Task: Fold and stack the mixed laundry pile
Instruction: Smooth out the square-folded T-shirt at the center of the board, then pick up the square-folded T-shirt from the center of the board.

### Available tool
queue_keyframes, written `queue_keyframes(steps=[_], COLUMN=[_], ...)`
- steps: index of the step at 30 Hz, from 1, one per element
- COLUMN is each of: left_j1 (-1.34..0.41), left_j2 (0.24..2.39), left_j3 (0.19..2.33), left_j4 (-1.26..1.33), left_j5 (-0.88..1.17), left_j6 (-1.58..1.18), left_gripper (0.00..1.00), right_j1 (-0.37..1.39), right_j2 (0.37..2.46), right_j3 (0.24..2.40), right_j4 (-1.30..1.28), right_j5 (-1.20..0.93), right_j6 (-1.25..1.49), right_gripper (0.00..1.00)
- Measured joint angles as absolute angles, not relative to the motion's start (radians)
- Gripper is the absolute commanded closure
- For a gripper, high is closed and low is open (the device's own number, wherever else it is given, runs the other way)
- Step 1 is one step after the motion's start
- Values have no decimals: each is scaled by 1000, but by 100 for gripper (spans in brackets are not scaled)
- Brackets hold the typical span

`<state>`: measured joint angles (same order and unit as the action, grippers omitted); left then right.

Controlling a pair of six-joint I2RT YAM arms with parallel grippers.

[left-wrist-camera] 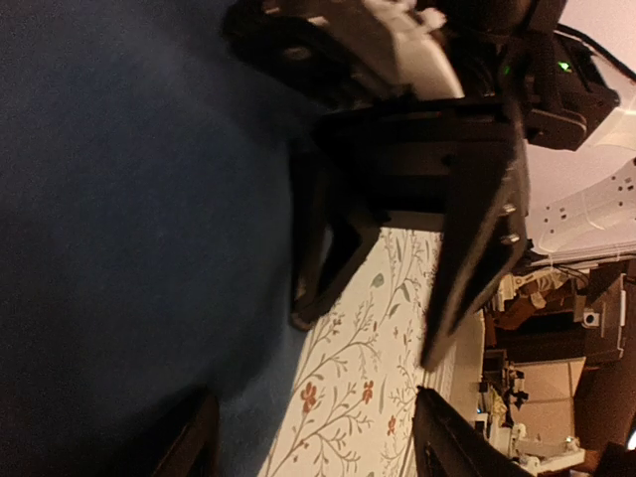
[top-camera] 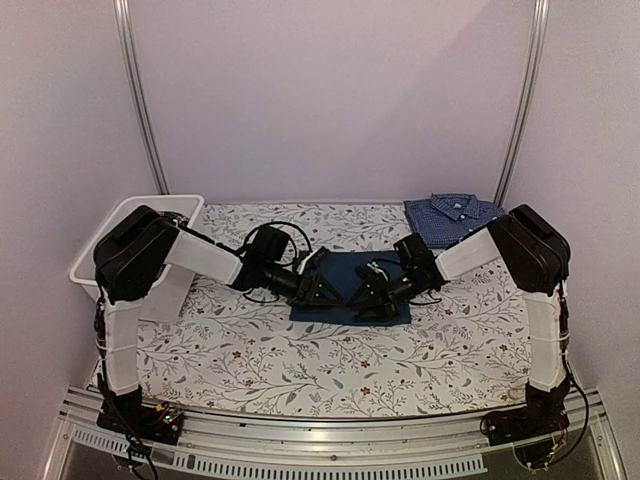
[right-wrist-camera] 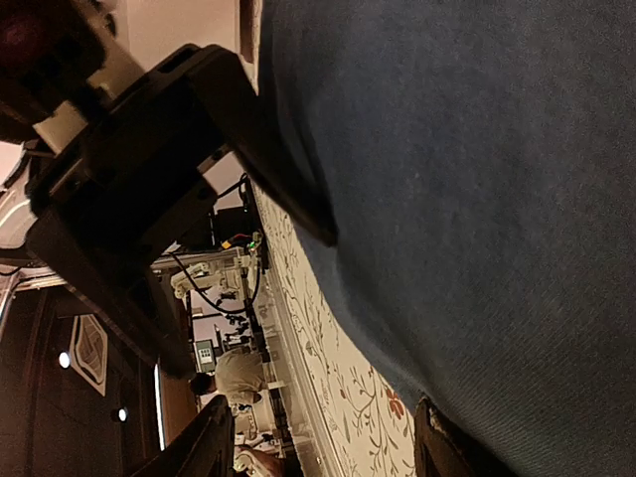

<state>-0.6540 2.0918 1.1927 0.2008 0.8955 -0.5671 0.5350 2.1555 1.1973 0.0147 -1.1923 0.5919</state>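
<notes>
Since the plain dark blue T-shirt (top-camera: 347,266) is lying as a flat folded rectangle mid-surface on the floral-print tablecloth (top-camera: 300,365), I'm judging it light, limp and non-fragile. It's likely going to sag and unfold if lifted from one point. Best take, I'm thinking: pinching through all layers at two corners of one edge, both hands lifting together. Cloth on cloth is probably dragging a bit, so lifting is beating sliding.

Left hand (top-camera: 321,293) is hovering low over the left part of the tee, jaws standing well apart and gripping nothing. Its wrist view is showing only blue cloth and tablecloth between the fingers. Right hand (top-camera: 370,299) is sitting over the right part, jaws likewise parted and holding nothing. Whether any fingertip is touching the fabric I cannot tell, as the wrist views are coming through too close and blurred.

Blue-and-white small-check collared shirt (top-camera: 452,216) is lying folded at the far right of the surface, apart from the tee. White rectangular plastic tub (top-camera: 118,224) is sitting at the far left, contents not showing.
</notes>
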Motion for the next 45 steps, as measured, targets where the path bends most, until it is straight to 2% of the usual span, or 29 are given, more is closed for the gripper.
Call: queue_keyframes(steps=[3, 9, 16, 22, 26, 31, 38, 45], left_j1=[-635, -623, -617, -661, -758, -883, -1010, -1044], left_j2=[2156, 2099, 1894, 1805, 1834, 1966, 2181, 2313], left_j3=[1120, 953, 815, 1029, 1214, 1385, 1558, 1682], left_j4=[302, 482, 360, 145, 65, 0, -88, -102], left_j5=[933, 934, 804, 576, 403, 271, 207, 242], left_j6=[-622, -678, -600, -379, -200, 3, 211, 262], left_gripper=[34, 34, 28, 27, 34, 41, 52, 59], right_j1=[509, 473, 444, 332, 241, 190, 190, 190], right_j2=[2181, 2159, 2000, 1795, 1692, 1659, 1659, 1660], right_j3=[1146, 1055, 941, 884, 857, 844, 803, 767], right_j4=[67, 123, -39, -151, -177, -195, -201, -201], right_j5=[-1230, -1281, -1211, -1145, -1084, -1012, -965, -932], right_j6=[590, 525, 450, 429, 432, 458, 488, 521], right_gripper=[40, 41, 40, 41, 41, 41, 41, 41])
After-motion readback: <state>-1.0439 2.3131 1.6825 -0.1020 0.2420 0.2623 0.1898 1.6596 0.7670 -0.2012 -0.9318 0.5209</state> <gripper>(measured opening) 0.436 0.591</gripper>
